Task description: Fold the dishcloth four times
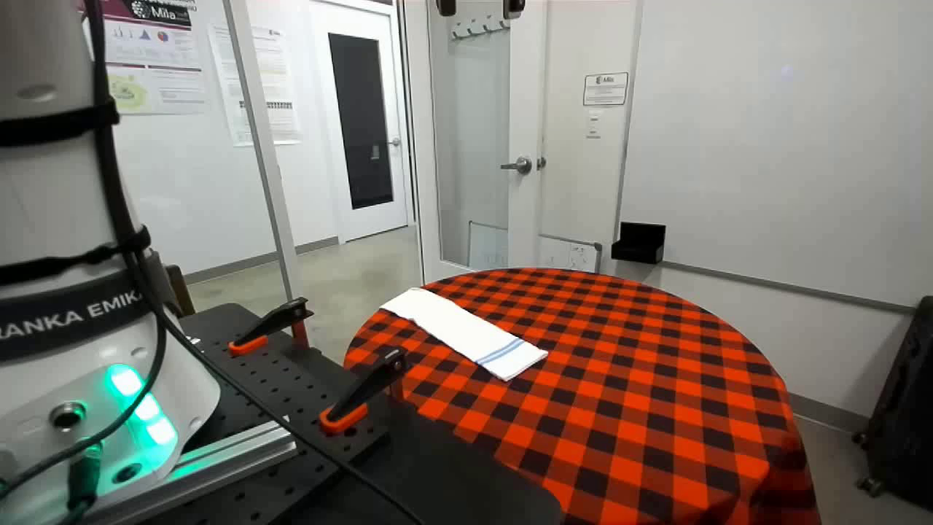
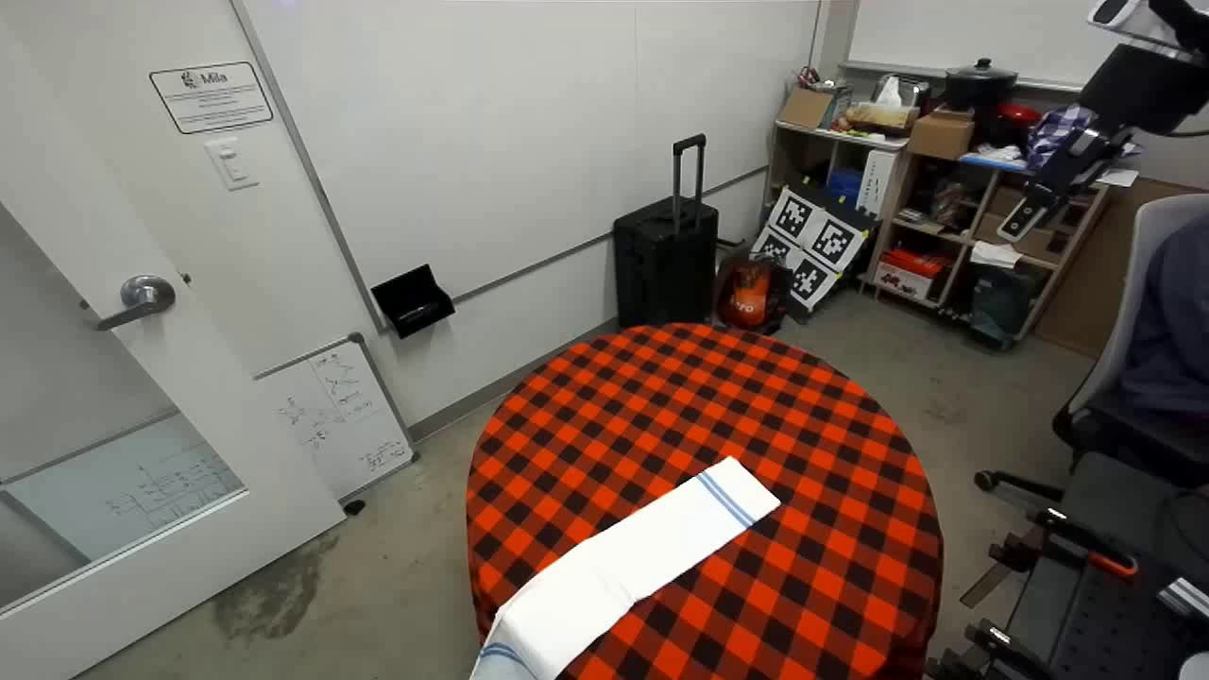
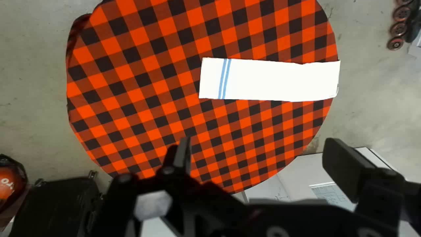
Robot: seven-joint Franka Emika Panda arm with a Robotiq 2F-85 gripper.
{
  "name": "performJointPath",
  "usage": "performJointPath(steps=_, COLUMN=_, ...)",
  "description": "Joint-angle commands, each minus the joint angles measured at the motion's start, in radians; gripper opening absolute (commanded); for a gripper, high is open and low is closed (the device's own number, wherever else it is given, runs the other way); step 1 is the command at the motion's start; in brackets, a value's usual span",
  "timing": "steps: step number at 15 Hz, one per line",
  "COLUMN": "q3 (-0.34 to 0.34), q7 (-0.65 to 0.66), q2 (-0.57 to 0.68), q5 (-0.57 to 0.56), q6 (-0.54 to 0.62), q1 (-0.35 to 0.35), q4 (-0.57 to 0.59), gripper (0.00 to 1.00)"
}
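Hanging over the rim of the round table (image 2: 878, 453) at one striped end, the dishcloth (image 2: 623, 562) could slide off from here: a tug on that end, or a nudge toward the edge, might let its own weight carry more of it down. The rest lies across the top, running inward from that edge, and its other striped end sits near the middle; the table has no corners to square a fold against, so judging alignment may be hard. The gripper (image 3: 258, 143) is spread wide, holding nothing, high above the table and well apart from the cloth. With so thin a thing to grasp, coming down too low could pinch the red-and-black tablecloth (image 3: 131, 92) as well and drag both, while stopping too high might catch nothing. The narrow strip looks layered, though I cannot tell how many folds are made; a pinch that takes only the upper layer would probably peel it apart instead of folding it again. A dent shows in one long side, nearer the hanging end than the other, and a fold begun there may come out skewed. At release, the fabric could cling and lift.
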Motion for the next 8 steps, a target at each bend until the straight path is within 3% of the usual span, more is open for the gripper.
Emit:
performJointPath(steps=1, q3=0.015, q7=-0.011, q2=0.004, q5=0.014, q6=-0.003, q1=-0.018, q4=0.002, gripper=1.0)
performJointPath(steps=8, q3=0.023, q7=-0.004, q2=0.011, q5=0.005, q6=0.016, q1=-0.022, q4=-0.001, gripper=1.0)
